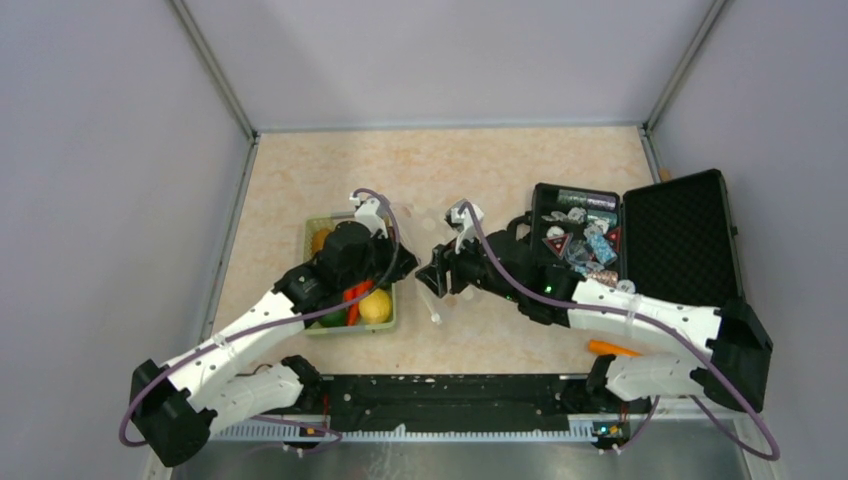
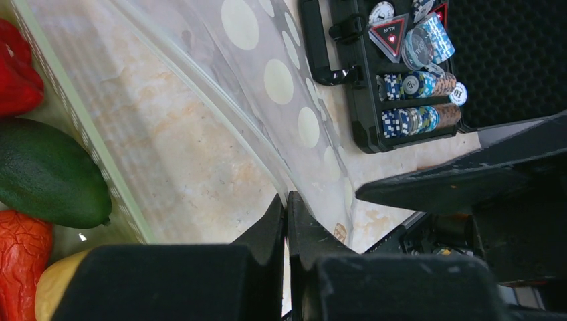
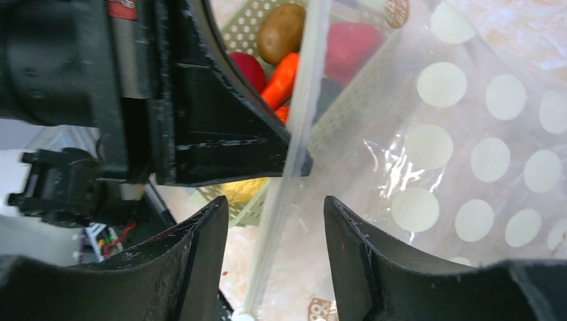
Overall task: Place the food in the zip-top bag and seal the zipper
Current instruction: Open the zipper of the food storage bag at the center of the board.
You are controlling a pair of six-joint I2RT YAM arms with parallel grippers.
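Observation:
The clear zip-top bag (image 3: 434, 154) with white dots lies between the green basket (image 1: 312, 238) and the black case. My left gripper (image 2: 286, 199) is shut on its mouth edge, pinching the whitish zipper (image 3: 294, 107). My right gripper (image 3: 275, 204) is open, and the zipper strip is still beyond its fingertips. The food sits in the basket: a brown piece (image 3: 281, 30), a carrot (image 3: 284, 77), a red pepper (image 2: 17, 73), a dark green piece (image 2: 47, 174) and a yellow piece (image 1: 375, 306). Another orange carrot (image 1: 613, 348) lies on the table by the right arm's base.
An open black case (image 1: 680, 225) holding chips and shiny packets (image 2: 414, 47) stands at the right, close behind the right arm. The basket's pale green rim (image 2: 100, 154) borders the bag on the left. Grey walls enclose the table.

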